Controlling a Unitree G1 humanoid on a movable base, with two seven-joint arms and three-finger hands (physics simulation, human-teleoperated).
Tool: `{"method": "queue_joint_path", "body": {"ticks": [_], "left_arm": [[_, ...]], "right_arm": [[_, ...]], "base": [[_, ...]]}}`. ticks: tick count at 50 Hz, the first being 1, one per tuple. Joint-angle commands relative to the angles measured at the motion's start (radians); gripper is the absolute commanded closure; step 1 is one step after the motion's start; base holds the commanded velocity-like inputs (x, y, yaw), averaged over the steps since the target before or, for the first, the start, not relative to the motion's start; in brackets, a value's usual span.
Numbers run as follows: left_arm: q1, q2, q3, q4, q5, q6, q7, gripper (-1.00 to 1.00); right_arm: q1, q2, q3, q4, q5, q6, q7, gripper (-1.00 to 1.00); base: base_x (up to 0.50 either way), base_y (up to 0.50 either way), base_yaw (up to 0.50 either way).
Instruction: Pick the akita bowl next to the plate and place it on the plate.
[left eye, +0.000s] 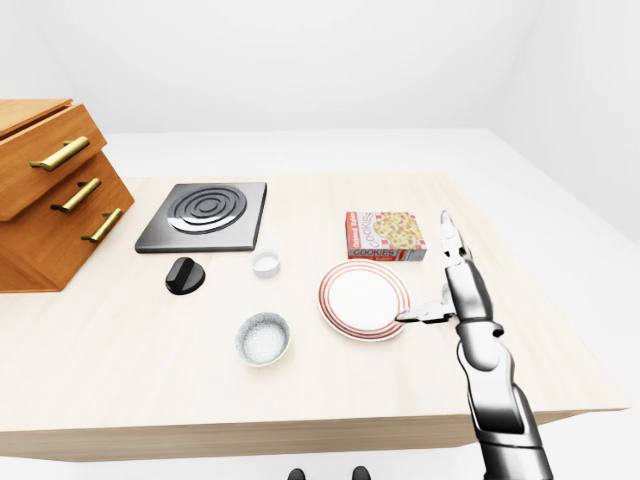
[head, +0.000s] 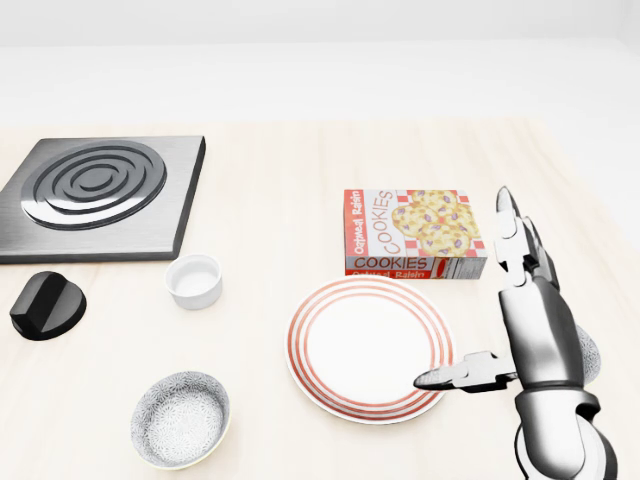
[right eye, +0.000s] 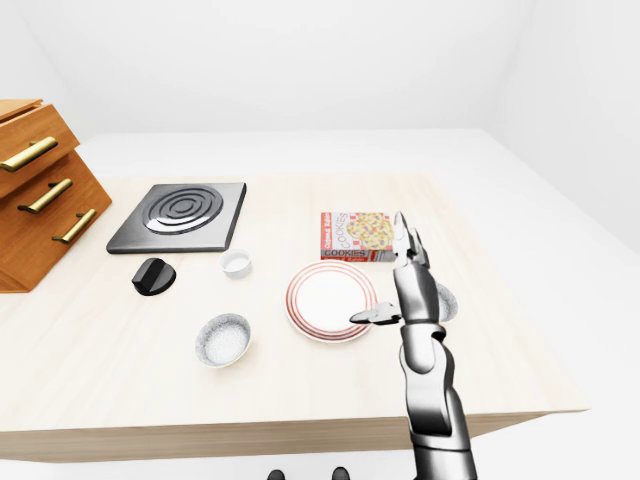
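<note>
Fingers of the right hand (head: 535, 325) stretch out straight, thumb splayed toward the plate (head: 298, 345), grasping nothing. In the head view the hand covers most of the akita bowl (head: 592, 362), which sits on the tabletop (head: 280, 200) just beside the plate, toward the right edge. A cookie box (head: 410, 232) lies just above the plate; a second speckled bowl (head: 180, 418) sits near the bottom edge.

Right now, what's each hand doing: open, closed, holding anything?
Left hand: not in view.
Right hand: open, fingers extended, holding nothing.
</note>
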Motion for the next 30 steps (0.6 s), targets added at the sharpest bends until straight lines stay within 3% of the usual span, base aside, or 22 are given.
{"method": "queue_joint_path", "body": {"ticks": [1, 6, 9, 15, 20, 23, 26, 30], "left_arm": [[0.0, 0.002, -0.001, 0.007, -0.001, 0.0, 0.002, -1.0], [-0.001, 0.003, 0.0, 0.009, 0.0, 0.0, 0.004, -1.0], [0.001, 0.003, 0.002, 0.005, -0.001, 0.0, 0.005, -1.0], [0.001, 0.005, 0.0, 0.02, -0.004, -0.002, 0.001, -1.0], [0.002, 0.006, 0.002, 0.017, -0.007, 0.0, 0.002, -1.0], [0.004, 0.008, 0.005, 0.014, -0.009, 0.0, 0.002, -1.0], [0.004, 0.007, 0.004, 0.021, -0.008, 0.0, -0.001, -1.0], [0.005, 0.006, 0.007, 0.008, -0.008, 0.0, 0.003, -1.0]], "right_arm": [[0.017, -0.012, -0.012, -0.037, -0.106, 0.005, 0.014, -1.0], [0.034, -0.014, -0.018, -0.055, -0.146, 0.011, 0.027, -1.0], [0.06, -0.027, -0.021, -0.054, -0.208, -0.032, 0.002, -1.0], [0.098, -0.024, -0.056, -0.13, -0.281, -0.027, 0.025, -1.0], [0.127, -0.013, -0.079, -0.191, -0.355, -0.005, 0.042, -1.0], [0.153, -0.009, -0.088, -0.216, -0.425, -0.009, 0.017, -1.0], [0.189, -0.013, -0.096, -0.234, -0.518, -0.034, -0.019, -1.0], [0.218, 0.007, -0.131, -0.235, -0.542, -0.015, -0.014, -1.0]], "base": [[0.0, 0.0, 0.0], [0.0, 0.0, 0.0], [0.0, 0.0, 0.0], [0.0, 0.0, 0.0], [0.0, 0.0, 0.0], [0.0, 0.0, 0.0], [0.0, 0.0, 0.0], [0.0, 0.0, 0.0]]}}
